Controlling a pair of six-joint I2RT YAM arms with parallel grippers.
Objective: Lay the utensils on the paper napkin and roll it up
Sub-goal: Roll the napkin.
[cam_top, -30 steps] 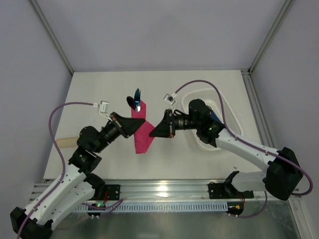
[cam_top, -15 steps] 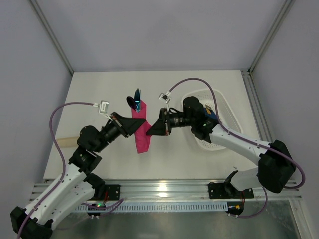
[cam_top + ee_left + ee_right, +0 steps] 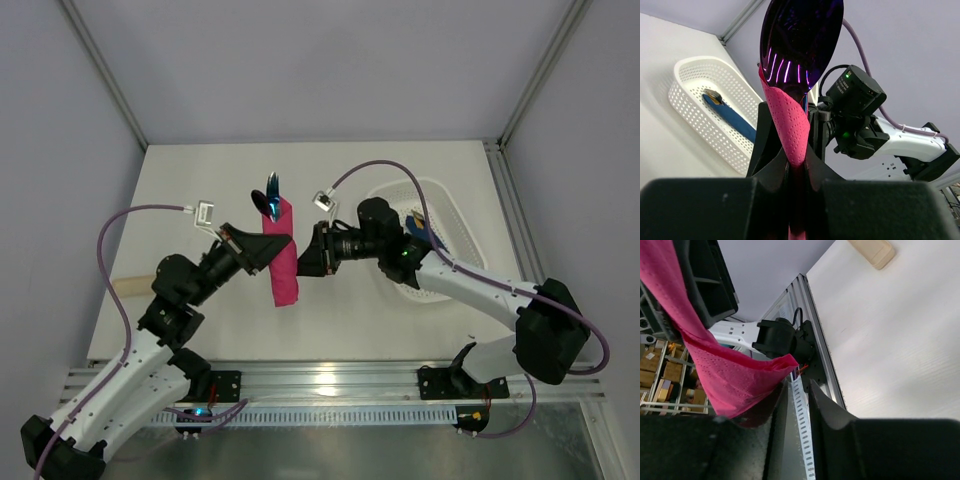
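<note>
Rolled paper napkin (image 3: 283,268) is held up over mid-table between both arms. Its long axis runs near to far, with the utensils (image 3: 268,197) poking out the far end, spoon head up. The left gripper (image 3: 272,250) is pinching the roll, and the right gripper (image 3: 305,262) is slightly spread beside it. The white basket (image 3: 690,85) holds a blue strip (image 3: 732,119).

White desk (image 3: 400,170), matte. White perforated basket (image 3: 462,232) resting at right side. Pale beige flat stick (image 3: 128,287) lying at left edge, apparently flat; inner end hidden.
</note>
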